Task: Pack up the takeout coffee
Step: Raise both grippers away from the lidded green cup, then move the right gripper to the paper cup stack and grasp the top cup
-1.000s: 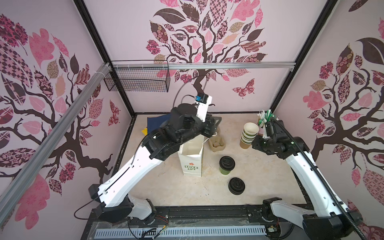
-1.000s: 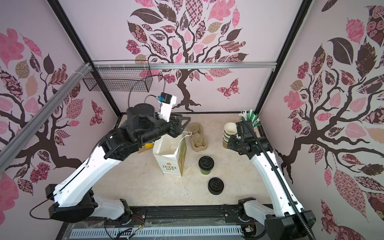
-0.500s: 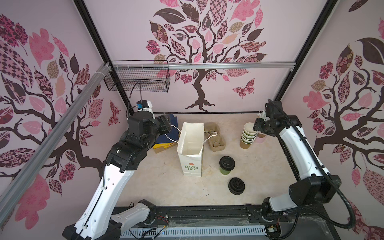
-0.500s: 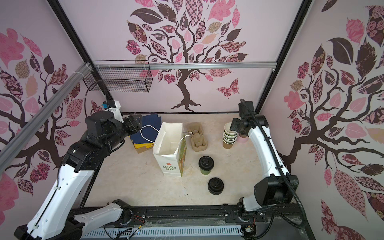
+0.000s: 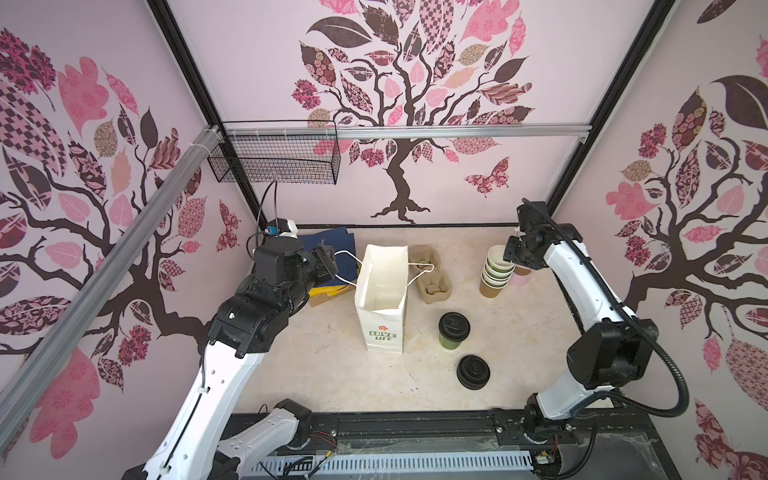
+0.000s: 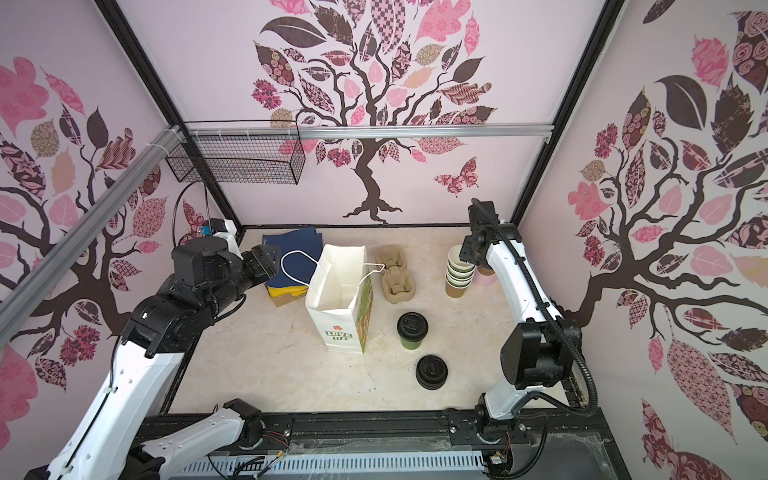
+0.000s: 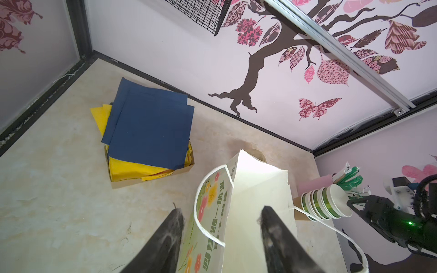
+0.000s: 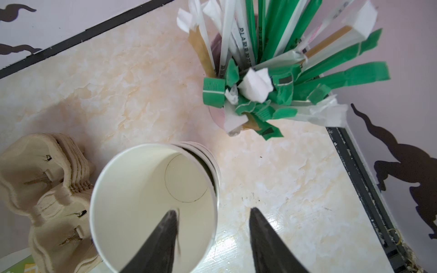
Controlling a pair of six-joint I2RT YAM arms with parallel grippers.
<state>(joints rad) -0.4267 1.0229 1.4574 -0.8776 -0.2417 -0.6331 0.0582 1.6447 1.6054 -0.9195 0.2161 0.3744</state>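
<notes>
Seen from my remote station: the white paper bag [image 5: 380,291] stands upright and open-mouthed mid-tabletop [image 5: 324,374], and I place everything by it. The one takeout coffee I can make out, a capped olive-green cup [image 5: 454,328], stands just off the bag's front right corner, apart from it, with its long axis vertical. Further front-right of the bag sits a low black stack of lids [image 5: 473,371]; I cannot tell whether a cup is under it.

The left end effector [image 7: 220,210] hovers at the bag's left rim, fingers spread and grasping nothing. In the left wrist view the bag's wall and cord handle [image 7: 196,212] show between them. The bag itself stands between this end effector and the cup.

The right end effector [image 8: 211,211] is back-right of the bag and released. One finger is inside the top of the nested lidless cups [image 8: 142,201] and one is outside, not pinching the wall. I judge the right arm the nearer one. From it the cup lies forward and toward the bag, calling for a side grasp on the upright body.

Containers:
- The bag shows only white paper inside, as far down as both top views see.
- The top nested cup is empty.
- The pink holder [image 5: 519,276], far right of the bag, is crammed with wrapped straws [image 8: 272,71].
- The stacked pulp carriers [image 5: 430,276], just back-right of the bag, hold nothing.
- The shallow box [image 7: 151,179], back-left of the bag, holds blue sheets over yellow.
</notes>
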